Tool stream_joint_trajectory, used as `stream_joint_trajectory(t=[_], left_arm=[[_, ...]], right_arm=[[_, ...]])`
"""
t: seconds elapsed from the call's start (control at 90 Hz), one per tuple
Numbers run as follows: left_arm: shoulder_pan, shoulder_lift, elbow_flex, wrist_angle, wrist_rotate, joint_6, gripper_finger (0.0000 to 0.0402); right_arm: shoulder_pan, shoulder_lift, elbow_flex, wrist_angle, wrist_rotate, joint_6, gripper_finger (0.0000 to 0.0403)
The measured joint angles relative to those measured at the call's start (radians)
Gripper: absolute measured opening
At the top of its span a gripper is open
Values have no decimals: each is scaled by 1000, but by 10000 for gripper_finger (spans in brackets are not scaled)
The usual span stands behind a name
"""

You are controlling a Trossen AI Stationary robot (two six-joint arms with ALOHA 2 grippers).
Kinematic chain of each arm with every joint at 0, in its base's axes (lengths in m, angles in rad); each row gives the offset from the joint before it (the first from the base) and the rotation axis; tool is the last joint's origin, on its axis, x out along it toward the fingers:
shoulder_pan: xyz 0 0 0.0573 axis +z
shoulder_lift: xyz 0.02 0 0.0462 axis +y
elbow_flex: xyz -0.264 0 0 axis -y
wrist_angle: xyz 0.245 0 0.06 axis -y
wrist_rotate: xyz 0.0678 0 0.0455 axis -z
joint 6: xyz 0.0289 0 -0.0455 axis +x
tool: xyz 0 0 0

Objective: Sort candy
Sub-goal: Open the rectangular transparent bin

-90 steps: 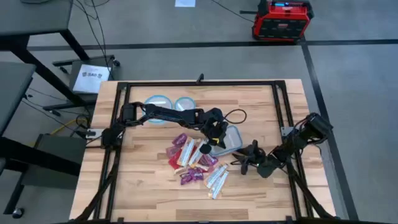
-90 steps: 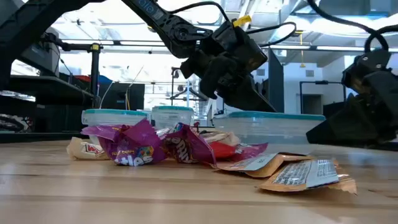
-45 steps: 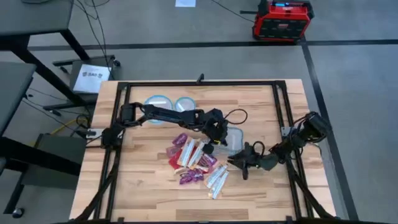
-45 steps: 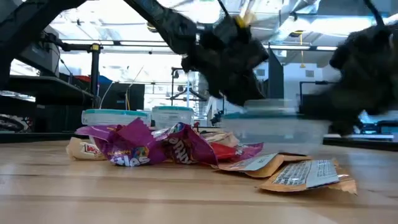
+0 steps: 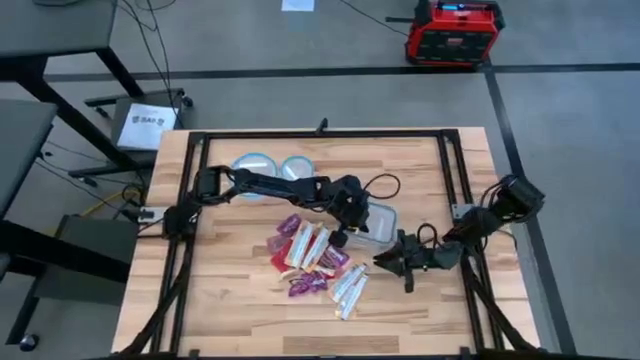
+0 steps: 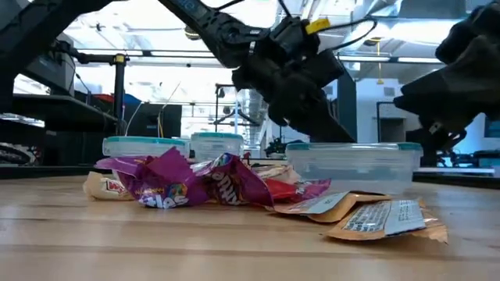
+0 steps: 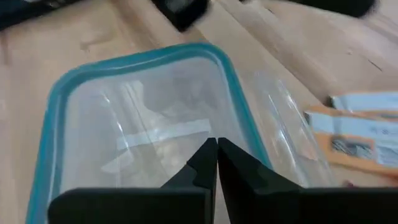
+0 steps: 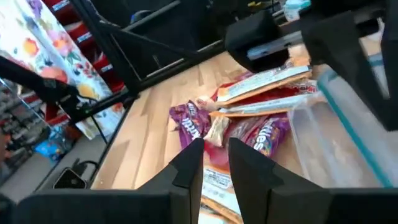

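**Sorting barely begun**

I see the wrapped candy pile heaped mid-frame on the wooden counter. The clear blue-rimmed rectangular container looks nearly empty. Left claw hovers pinched closed, empty; right claw slightly parted, empty.

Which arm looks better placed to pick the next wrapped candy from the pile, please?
Probably the left: the left gripper, jaws shut, hangs at the pile of wrapped candy beside the clear blue-rimmed rectangular container. The right gripper sits farther off.
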State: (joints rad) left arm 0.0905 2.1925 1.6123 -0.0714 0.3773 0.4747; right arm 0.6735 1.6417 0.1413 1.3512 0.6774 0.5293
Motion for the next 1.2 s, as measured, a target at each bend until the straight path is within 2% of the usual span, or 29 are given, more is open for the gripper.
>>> stream_joint_trajectory(t=[0.156,0.3,0.556,0.767,0.956,1.078,1.2], left_arm=[[-12,1,95,-69,3,-16,0],[-12,0,193,-215,4,-12,0],[-11,0,288,-401,1,17,0],[-12,-43,290,-562,-96,23,0],[-12,-136,192,-545,-96,11,0],[-4,-230,65,-438,-95,-35,0],[3,-337,-121,-258,-97,-96,0]], right_arm=[[6,-51,0,-90,3,-6,63],[6,-95,0,-160,3,-7,63],[-2,-142,0,-206,3,-7,63],[-10,-152,0,-210,2,-39,63],[-51,-152,18,-228,-7,-57,63],[-79,-152,31,-242,-28,-91,63],[-105,-152,37,-245,-28,-96,63]])
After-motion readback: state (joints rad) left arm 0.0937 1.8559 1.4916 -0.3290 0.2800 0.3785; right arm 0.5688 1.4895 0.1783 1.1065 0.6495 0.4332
